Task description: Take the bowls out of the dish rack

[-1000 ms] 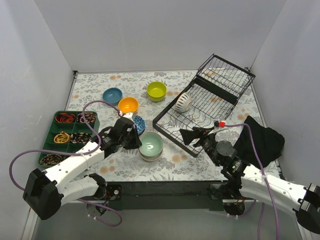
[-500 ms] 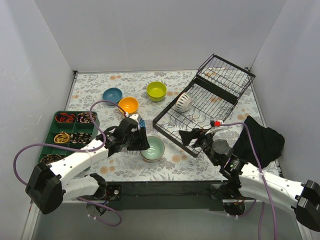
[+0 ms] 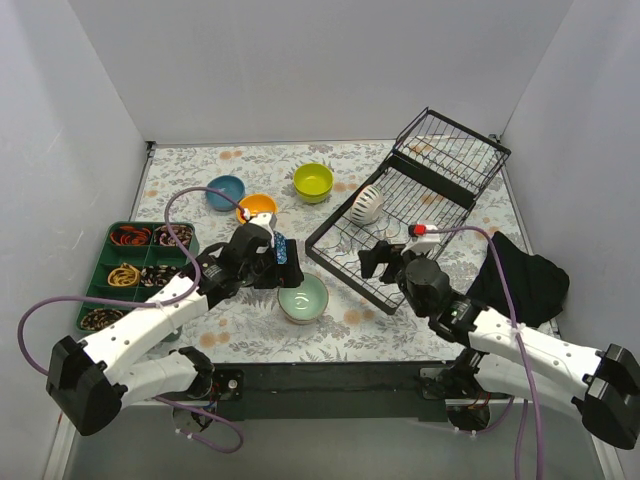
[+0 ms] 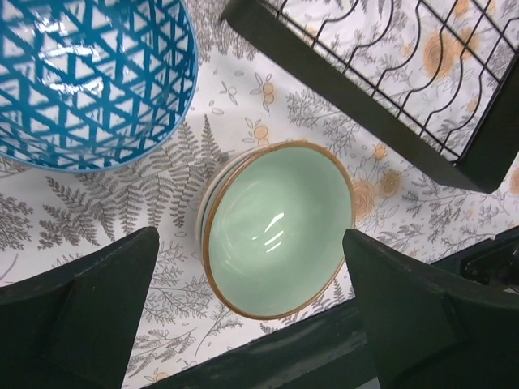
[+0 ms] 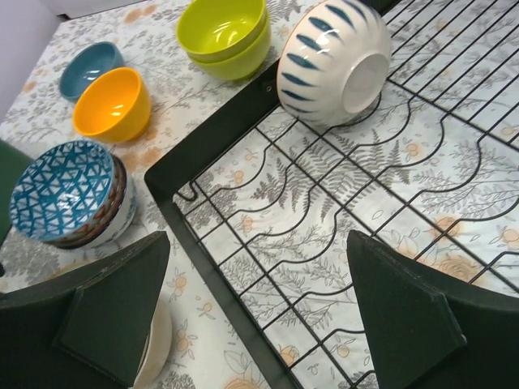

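The black wire dish rack point(image 3: 340, 265) holds one striped bowl point(image 3: 366, 203) lying on its side at the far left corner point(image 5: 334, 58). A pale-green bowl point(image 3: 303, 298) stands on the table, nested on another bowl, and my left gripper point(image 3: 278, 268) hovers open just above it, fingers wide on either side point(image 4: 250, 235). Beside it stands a blue-white patterned bowl point(image 4: 89, 77). Orange point(image 3: 258, 207), blue point(image 3: 225, 191) and lime point(image 3: 313, 181) bowls stand farther back. My right gripper point(image 3: 383, 262) is open over the rack's near left part point(image 5: 258, 239), holding nothing.
A green compartment tray point(image 3: 92, 290) with small items sits at the left. A black cloth point(image 3: 525, 280) lies right of the rack. The rack's raised wire tier point(image 3: 450, 150) stands up at the back right. Walls close in on three sides.
My left gripper has opened and let go of the pale-green bowl, which now rests on the table. My right gripper has shifted slightly over the rack and opened wider.
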Action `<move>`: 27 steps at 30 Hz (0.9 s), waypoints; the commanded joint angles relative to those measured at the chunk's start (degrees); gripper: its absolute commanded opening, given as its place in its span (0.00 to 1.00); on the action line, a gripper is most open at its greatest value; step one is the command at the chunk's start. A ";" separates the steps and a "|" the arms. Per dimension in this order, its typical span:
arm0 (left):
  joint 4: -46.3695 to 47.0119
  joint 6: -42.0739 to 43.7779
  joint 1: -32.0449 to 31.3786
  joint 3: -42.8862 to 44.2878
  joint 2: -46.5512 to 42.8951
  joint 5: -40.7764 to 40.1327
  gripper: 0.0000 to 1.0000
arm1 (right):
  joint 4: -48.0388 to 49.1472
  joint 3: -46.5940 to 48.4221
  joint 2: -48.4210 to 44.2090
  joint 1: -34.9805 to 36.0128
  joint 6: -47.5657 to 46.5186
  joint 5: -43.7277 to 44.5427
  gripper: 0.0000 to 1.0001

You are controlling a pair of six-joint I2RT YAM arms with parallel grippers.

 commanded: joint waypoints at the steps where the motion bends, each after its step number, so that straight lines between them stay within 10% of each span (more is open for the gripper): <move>1: -1.56 3.77 0.74 5.11 0.09 -4.05 0.98 | -5.65 7.97 4.24 -1.86 -1.96 4.52 0.98; 13: 11.16 12.21 14.10 1.11 -2.71 -6.06 0.98 | -9.00 24.05 24.36 -14.78 2.25 -5.94 0.99; 27: 14.18 11.34 18.40 -3.85 -10.64 -11.70 0.98 | -12.42 41.54 46.34 -16.37 9.02 1.17 0.99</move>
